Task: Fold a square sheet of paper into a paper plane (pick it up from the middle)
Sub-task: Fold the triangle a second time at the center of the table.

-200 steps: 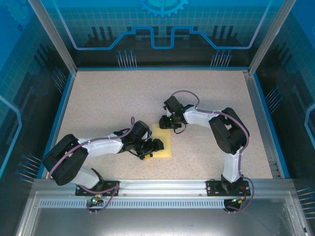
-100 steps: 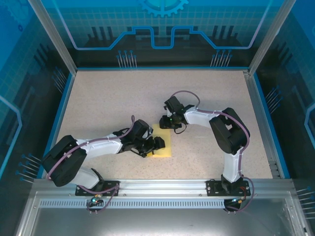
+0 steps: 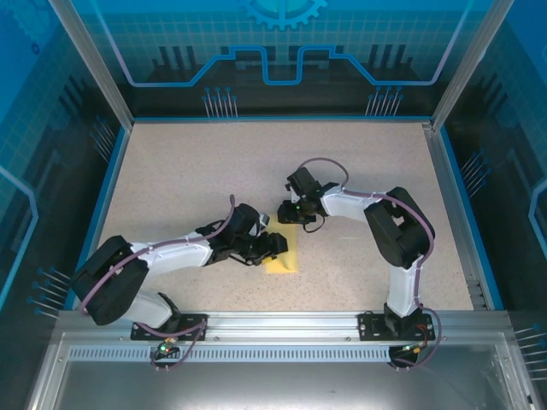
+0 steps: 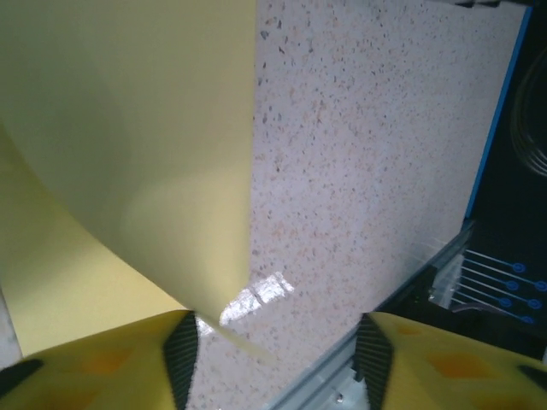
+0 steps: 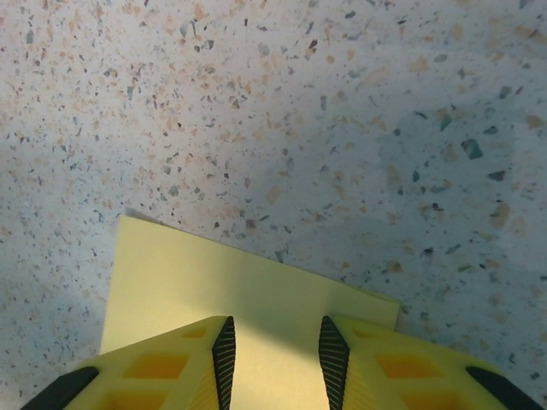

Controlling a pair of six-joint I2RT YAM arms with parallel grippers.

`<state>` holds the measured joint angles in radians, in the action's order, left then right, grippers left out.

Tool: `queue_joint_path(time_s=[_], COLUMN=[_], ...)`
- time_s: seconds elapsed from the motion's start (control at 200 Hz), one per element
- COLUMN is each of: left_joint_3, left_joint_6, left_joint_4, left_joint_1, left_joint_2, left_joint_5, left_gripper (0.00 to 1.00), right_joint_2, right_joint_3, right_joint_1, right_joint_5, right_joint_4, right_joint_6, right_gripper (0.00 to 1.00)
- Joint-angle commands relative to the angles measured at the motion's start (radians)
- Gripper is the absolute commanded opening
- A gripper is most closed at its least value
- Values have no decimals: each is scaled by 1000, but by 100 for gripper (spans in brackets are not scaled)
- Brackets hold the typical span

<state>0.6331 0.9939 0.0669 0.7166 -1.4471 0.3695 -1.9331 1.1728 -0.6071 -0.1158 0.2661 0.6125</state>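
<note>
Seen from above, a speckled beige worktop (image 3: 214,171) carries the square sheet of paper (image 3: 285,261), pale yellow, lying a little toward 6 o'clock from the worktop's middle. Both arms reach in to it. The left gripper (image 3: 272,247) comes from 8 o'clock and sits at the sheet's 10 o'clock side, covering part of it. The right gripper (image 3: 287,213) comes from 3 o'clock and sits at the sheet's 12 o'clock edge. In the left wrist view, part of the sheet (image 4: 128,128) is lifted off the worktop and curls up in a smooth curve, with a lower layer of yellow beneath it at 8 o'clock. The left gripper's yellow fingers (image 4: 102,367) stand well apart, bare worktop showing between them, and the raised flap's lower corner sits just beside the finger at 7 o'clock; nothing is clamped. In the right wrist view, the sheet (image 5: 256,290) lies flat, its two far corners visible. The right gripper's fingers (image 5: 171,367) stand narrowly apart directly over it, flat paper showing in the gap; I cannot tell whether they press on it.
</note>
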Motion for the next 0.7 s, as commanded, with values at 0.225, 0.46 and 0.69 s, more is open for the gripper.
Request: queue_joint_path(time_s=[0.225,0.46,0.69], left_joint_3=[35,23,23], left_joint_6=[-34,-29,-35], left_joint_4=[106,116,93], left_joint_1=[4,5,3], left_joint_2=[-83,-119,-114], left_joint_5=[-64,-88,-111], left_gripper=[45,36,23], right_joint_2=[64,228,350], right_joint_3=[-50,-148,-328], right_joint_1=[21,47,50], right_joint_5=[-94,-145,-222], right_joint_4=[7,-67,-104], right_joint_6=[14,13,-12], right_gripper=[35,38,36])
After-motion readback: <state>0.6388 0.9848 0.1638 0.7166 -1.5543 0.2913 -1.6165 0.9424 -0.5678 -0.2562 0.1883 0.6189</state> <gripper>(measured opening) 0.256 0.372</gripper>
